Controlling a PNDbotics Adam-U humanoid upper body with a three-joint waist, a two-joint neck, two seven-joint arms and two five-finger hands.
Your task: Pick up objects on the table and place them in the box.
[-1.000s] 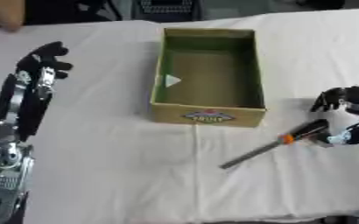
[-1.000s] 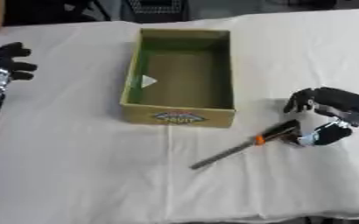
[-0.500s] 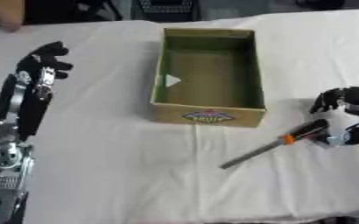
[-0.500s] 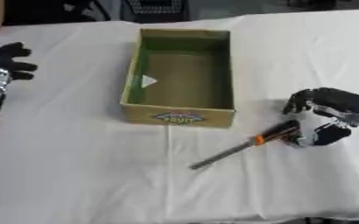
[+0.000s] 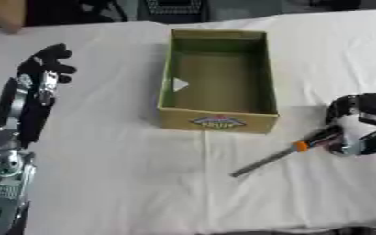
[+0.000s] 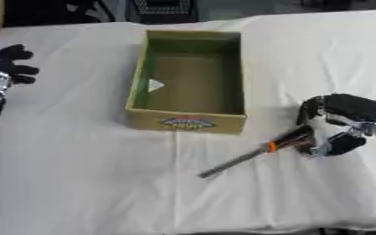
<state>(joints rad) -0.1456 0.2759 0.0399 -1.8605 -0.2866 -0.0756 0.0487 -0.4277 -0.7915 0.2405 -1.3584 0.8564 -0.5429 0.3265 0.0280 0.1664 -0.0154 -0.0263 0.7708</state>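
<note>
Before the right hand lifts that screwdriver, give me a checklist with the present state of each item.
1. Right hand at the black handle of the orange-collared screwdriver: ok.
2. Fingers closed round the handle: cannot tell.
3. Metal shaft lying flat on the white tablecloth: ok.
4. Open green-lined cardboard box has room inside: ok.
5. Left hand away from the box, at the left: ok.
</note>
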